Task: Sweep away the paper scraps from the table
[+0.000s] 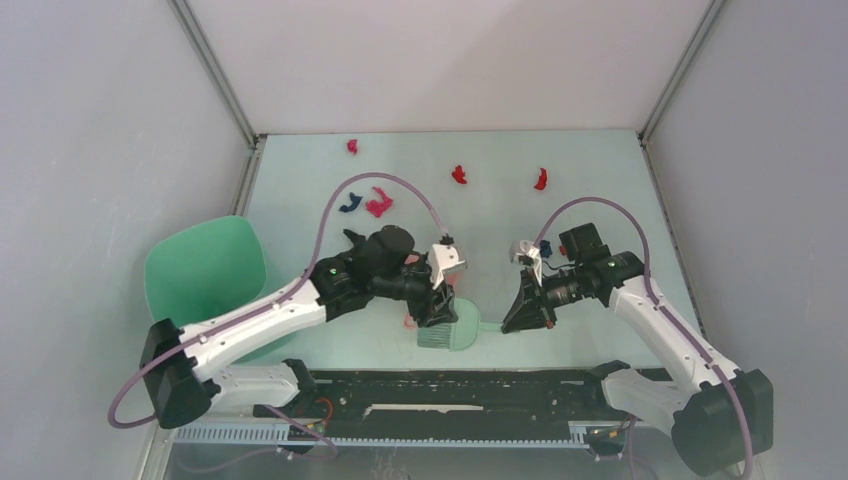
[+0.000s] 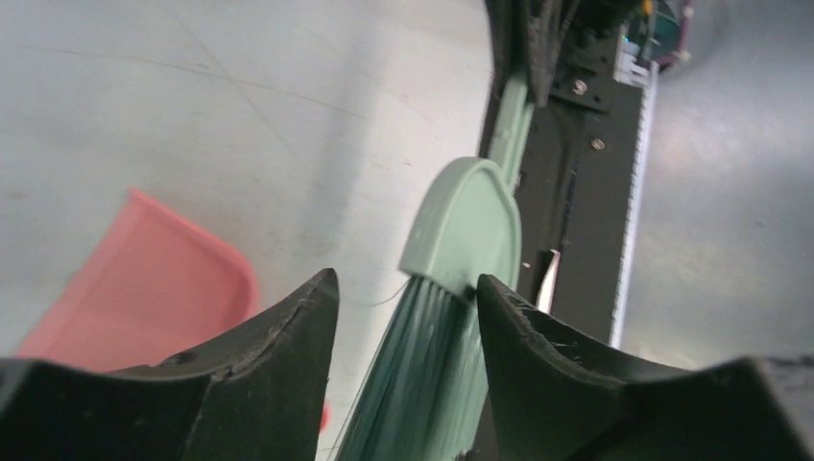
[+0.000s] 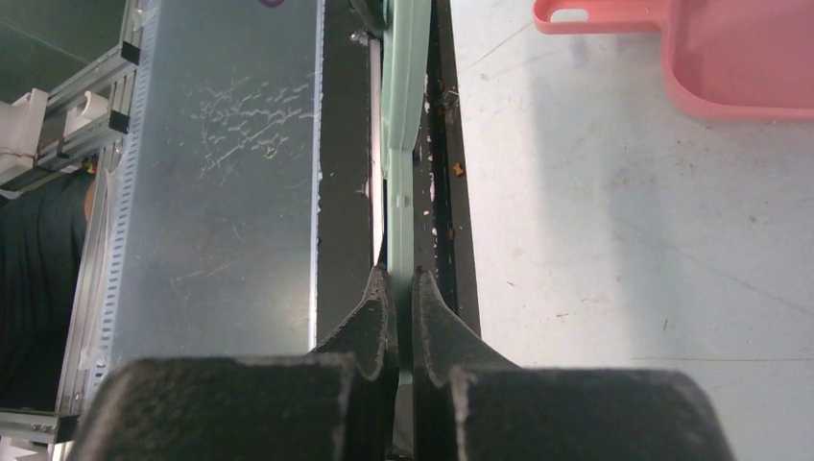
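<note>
Handing the brush from the right gripper to the left looks like the step in hand: it is held in the air above the table's 6 o'clock edge, the right gripper clamped tight on its thin handle, while the left gripper hangs over the head with fingers apart, straddling the bristles without pinching them. No sweeping shows yet; the scraps sit loose toward 11 to 1 o'clock, well apart from the brush. Next, I judge, the left gripper must close on the brush, and the right should let go of its handle. Only the top view shows the scraps and the bin at 9 o'clock. The dustpan is probably hidden under the left arm there, yet both wrist views show it plainly beside the brush.
</note>
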Controlling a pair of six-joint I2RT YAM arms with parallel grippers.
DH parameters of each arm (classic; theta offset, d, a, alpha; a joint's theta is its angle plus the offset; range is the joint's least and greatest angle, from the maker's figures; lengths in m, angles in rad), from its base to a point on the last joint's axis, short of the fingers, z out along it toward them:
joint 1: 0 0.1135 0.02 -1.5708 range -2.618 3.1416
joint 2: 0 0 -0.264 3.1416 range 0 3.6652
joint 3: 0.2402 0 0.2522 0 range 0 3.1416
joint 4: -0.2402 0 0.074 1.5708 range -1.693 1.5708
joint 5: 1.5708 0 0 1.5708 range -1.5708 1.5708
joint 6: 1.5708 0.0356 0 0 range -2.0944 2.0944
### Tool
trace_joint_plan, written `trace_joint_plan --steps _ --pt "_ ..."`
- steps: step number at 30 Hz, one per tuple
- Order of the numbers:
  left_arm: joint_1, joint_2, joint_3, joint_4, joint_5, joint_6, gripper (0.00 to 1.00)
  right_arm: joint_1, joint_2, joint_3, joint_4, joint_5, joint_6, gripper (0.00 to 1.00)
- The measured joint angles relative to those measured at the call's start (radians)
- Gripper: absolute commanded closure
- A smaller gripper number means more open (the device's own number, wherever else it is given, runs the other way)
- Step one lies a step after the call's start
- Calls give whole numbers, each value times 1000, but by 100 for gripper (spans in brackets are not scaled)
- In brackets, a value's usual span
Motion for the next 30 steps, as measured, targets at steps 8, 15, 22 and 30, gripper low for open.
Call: trace_joint_plan --steps 8,15,22,30 --pt "-39 112 17 -19 138 0 88 8 12 0 -12 18 -24 100" --pt "-38 123 14 -5 187 -42 100 5 14 -2 -20 27 -22 44" --pt "-38 58 -216 369 219 -330 100 -80 14 -2 34 -41 45 24" --pt "-37 64 -468 914 176 -732 100 -126 19 -2 43 -100 73 29"
